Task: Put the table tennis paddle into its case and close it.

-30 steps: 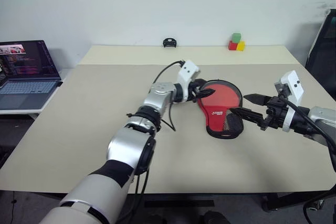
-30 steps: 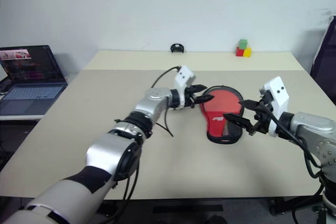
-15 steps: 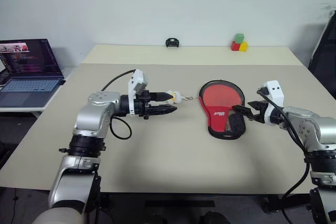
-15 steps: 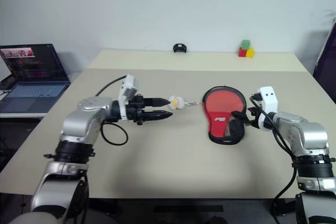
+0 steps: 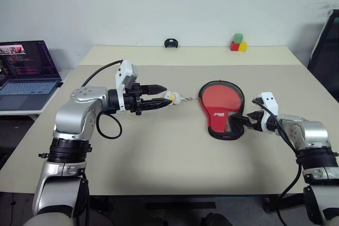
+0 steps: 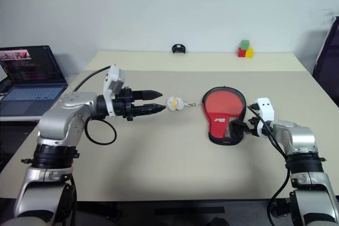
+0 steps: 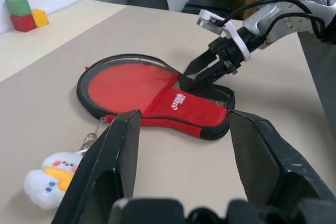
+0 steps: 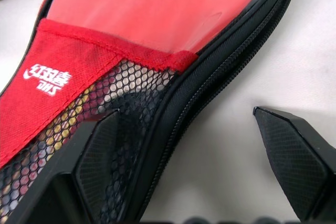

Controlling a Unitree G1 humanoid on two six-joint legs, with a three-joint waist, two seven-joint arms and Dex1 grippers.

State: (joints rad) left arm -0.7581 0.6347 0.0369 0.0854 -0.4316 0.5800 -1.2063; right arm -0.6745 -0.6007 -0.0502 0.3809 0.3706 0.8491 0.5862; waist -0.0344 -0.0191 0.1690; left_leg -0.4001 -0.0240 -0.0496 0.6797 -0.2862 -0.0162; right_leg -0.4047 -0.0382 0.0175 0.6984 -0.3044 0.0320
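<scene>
case [image 5: 222, 109]: flat on table [image 5: 159, 152], red side up, white logo and black mesh pocket at narrow end nearest the robot; round end toward the far table edge.
paddle: not separately visible; cannot tell whether inside case.
charm [image 5: 170, 97]: small white-yellow plush on short chain [image 5: 190, 99], chain runs to case rim on the side facing left gripper.
left gripper [image 5: 166, 95]: on the charm's side of case, well apart from case, level, pointing at case; fingertips right at charm, contact unclear; fingers parted.
right gripper [image 5: 239, 121]: at case's narrow mesh end, opposite side from charm; fingers spread wide, nothing clamped.
left wrist view: adds case zipper rim, chain link to charm [image 7: 50, 172], right gripper [image 7: 190, 77] tips down at the mesh pocket.
right wrist view: adds close detail, one finger [image 8: 100, 156] over the mesh, the other off the zipper edge above bare table; logo [image 8: 48, 78] readable as white print.
head views: add blocks [image 5: 238, 43] green, red, yellow at far table edge beyond case, small black object [image 5: 170, 43] there too, laptop [image 5: 24, 72] off table beyond left gripper.
</scene>
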